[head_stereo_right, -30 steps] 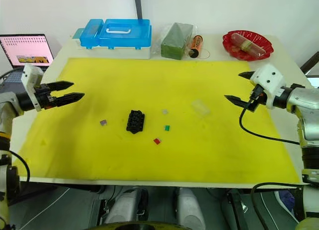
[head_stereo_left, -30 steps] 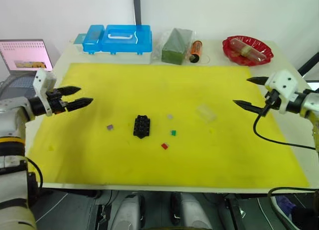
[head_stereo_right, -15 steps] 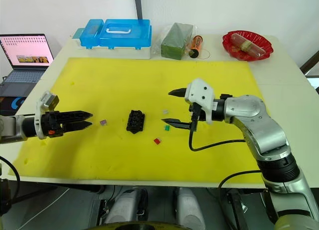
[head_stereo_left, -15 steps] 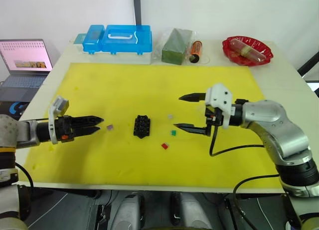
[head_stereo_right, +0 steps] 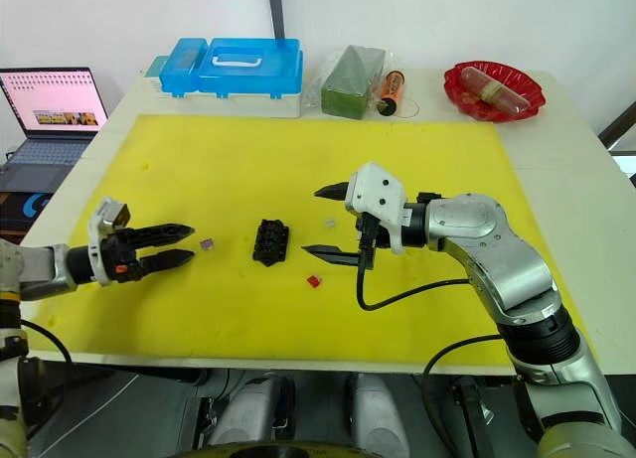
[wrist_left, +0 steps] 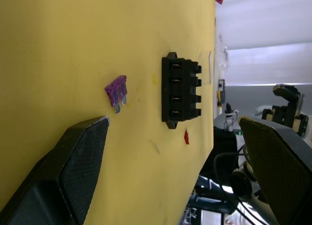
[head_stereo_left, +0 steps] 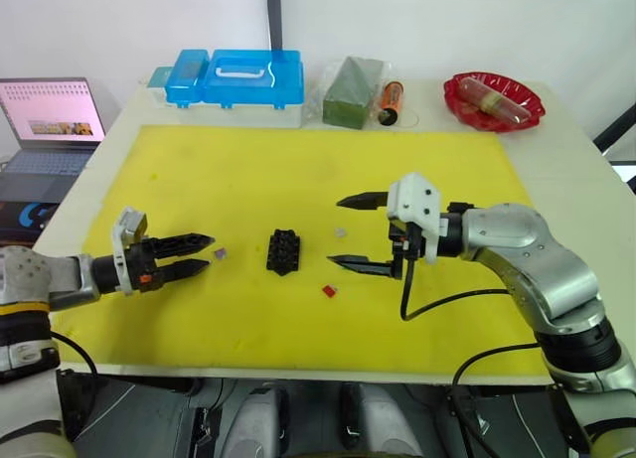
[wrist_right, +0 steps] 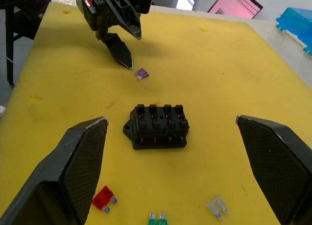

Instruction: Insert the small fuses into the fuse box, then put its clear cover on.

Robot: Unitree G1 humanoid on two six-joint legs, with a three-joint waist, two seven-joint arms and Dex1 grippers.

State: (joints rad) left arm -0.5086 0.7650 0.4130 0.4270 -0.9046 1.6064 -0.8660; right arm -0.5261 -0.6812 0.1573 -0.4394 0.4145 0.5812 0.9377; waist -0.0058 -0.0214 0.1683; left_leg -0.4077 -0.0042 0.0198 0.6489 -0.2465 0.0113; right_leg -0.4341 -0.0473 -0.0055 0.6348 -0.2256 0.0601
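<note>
The left gripper (head_stereo_left: 202, 254) hovers low over the yellow mat (head_stereo_left: 298, 170), fingers parted, tips just beside the tiny purple blade fuse (head_stereo_left: 219, 250). The small black slotted fuse box (head_stereo_left: 283, 251) sits mid-mat. The right gripper (head_stereo_left: 350, 231) gapes wide near the pale grey fuse (head_stereo_left: 340, 231) and red fuse (head_stereo_left: 328, 291).

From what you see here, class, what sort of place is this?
Probably a robotics lab or test bench: a table under a yellow mat, an open laptop beside it, and a blue plastic case at the back.
</note>
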